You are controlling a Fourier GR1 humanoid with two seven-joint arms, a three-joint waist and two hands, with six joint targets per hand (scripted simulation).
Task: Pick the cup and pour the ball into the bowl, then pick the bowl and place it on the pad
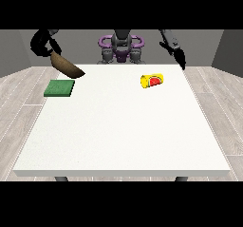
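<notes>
Hand at the view's left [43,42]: raised above the table's [118,126] far left corner, arm bent, black fingers curled round the upper edge of the brown bowl [67,66]. Grip closed on the bowl. The bowl hangs down and toward the table centre from this hand, strongly tilted, clear of the table surface as far as can be seen. Bowl interior is not visible from this angle; contents cannot be told.

Green pad [60,88]: flat on the table, below this hand and slightly nearer the camera, just beneath and beside the lower rim of the bowl. Bowl and pad look apart, not touching.

Hand at the view's right [179,56]: raised over the far right edge of the table, forearm sloping down and outward, fingers straight and pointing downward, together in a narrow shape. Holds nothing.

Yellow cup [152,80]: lies on its side on the table, red showing on its face toward the camera, inward of and below the hand at the view's right, apart from it. Well apart from the bowl-holding hand.

Count: one bowl, one pad, one cup, two hands. The ball cannot be made out.
</notes>
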